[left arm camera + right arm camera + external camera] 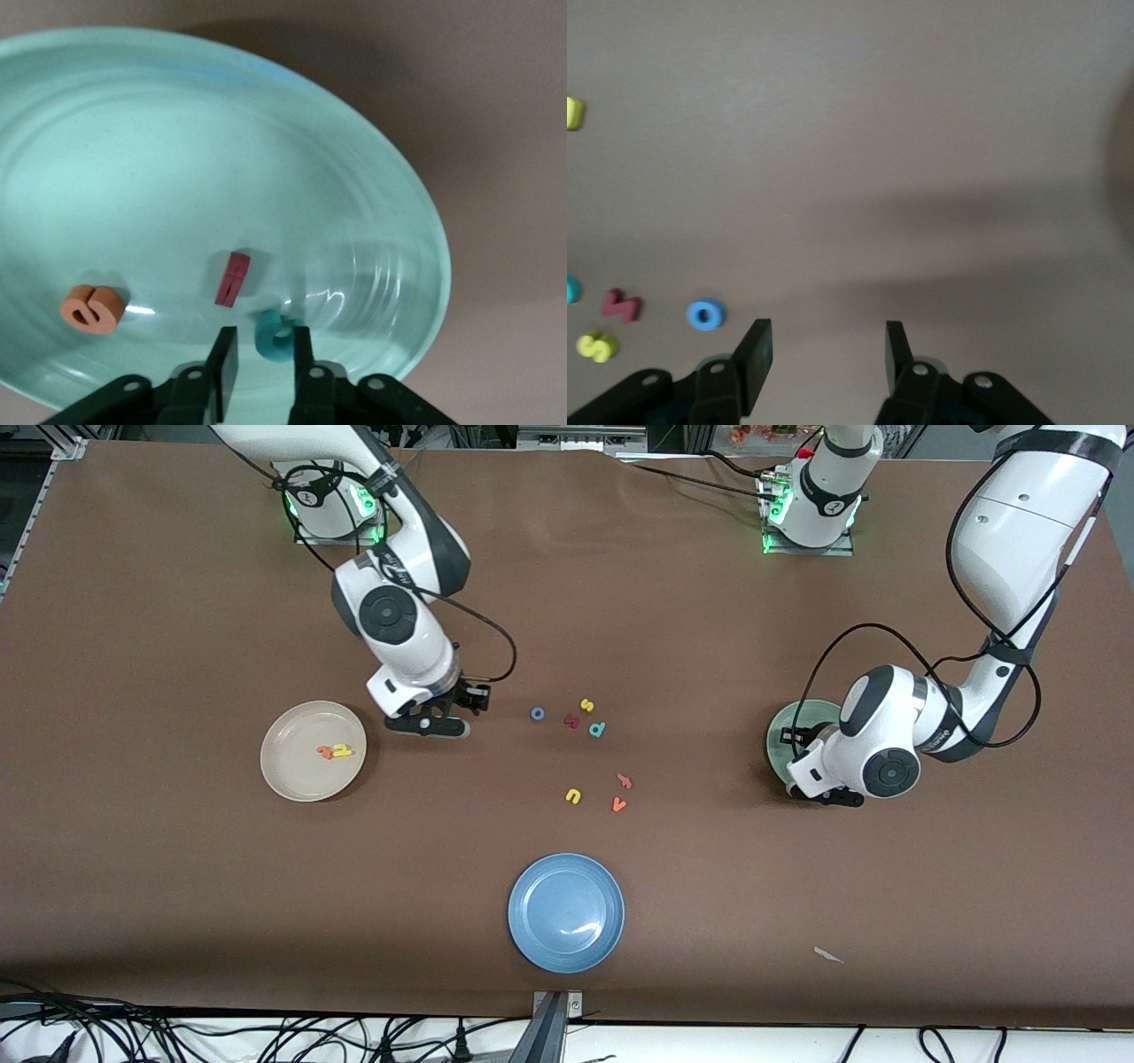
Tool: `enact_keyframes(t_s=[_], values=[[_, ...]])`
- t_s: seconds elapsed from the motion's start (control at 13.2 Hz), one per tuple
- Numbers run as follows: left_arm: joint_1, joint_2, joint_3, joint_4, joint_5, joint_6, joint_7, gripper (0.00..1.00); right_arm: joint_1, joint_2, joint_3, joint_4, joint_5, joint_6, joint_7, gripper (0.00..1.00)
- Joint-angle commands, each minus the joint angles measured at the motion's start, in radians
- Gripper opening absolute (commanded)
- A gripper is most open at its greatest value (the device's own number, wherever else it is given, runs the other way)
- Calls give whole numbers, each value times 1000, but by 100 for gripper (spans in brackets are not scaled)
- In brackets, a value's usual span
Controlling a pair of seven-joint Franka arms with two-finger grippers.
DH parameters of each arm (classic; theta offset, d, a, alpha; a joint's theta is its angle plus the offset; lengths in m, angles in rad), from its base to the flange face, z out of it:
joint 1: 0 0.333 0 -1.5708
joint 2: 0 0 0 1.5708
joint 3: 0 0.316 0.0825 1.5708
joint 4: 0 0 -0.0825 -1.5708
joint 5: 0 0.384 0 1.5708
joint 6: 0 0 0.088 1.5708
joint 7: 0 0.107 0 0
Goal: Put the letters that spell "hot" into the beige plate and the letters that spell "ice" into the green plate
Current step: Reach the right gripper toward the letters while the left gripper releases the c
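Green plate (390, 177): at the left arm's end of the table. The front view mostly hides it under the arm. The left wrist view shows the inside.
In the green plate: orange e (92, 309), dark red i (233, 278), teal c (275, 336).
Left gripper (258, 354): low over the plate. Fingers a little apart, the c sits between them.
Beige plate (288, 775): at 9 o'clock from the loose letters, with yellow h (343, 751) and orange t (326, 753) in it.
Blue o (537, 714): on the table.
Right gripper (827, 350): fingers apart, nothing in them, between the beige plate and the o.
Writing: none can be read.
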Motion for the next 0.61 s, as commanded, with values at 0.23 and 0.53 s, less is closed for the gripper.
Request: enact_keyframes(t_s=[0.23,0.53], values=[[8,-55,-9,-3,-4,-28,17,100,133,184,-8,207,-153,-6,399,61],[6,-115,-53,87,-5,-110,12,100,170,253,-8,264,-209,-7,541,61]])
